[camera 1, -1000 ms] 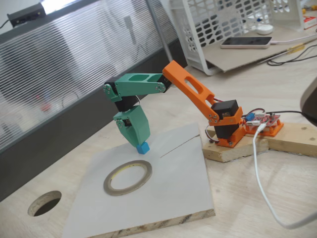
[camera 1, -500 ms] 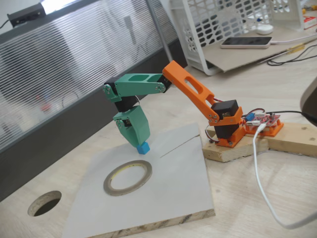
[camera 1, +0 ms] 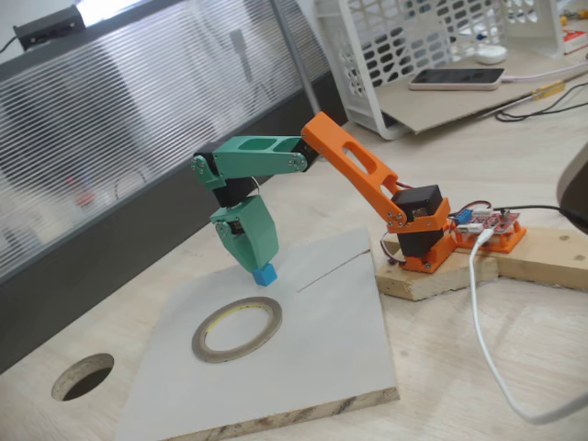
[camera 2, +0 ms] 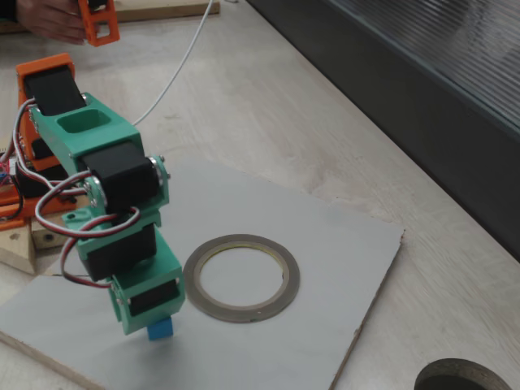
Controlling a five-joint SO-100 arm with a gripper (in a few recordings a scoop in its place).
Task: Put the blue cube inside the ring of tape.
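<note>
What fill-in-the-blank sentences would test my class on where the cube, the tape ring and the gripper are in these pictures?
1. The blue cube sits at the tip of the ____ gripper.
2. The cube is ____ the ring of tape, not within it.
3. The ring lies flat on a grey ____.
4. The arm's base is coloured ____.

Missing words: green; outside; board; orange

The blue cube (camera 1: 265,274) is a tiny bright sky-blue block, sitting right at the tip of the green pincer (camera 1: 256,267), just outside the ring of tape (camera 1: 237,328). The ring is a thin grey-brown band with a yellowish inner edge, lying flat on the grey board (camera 1: 312,358), its wide centre open.
</note>
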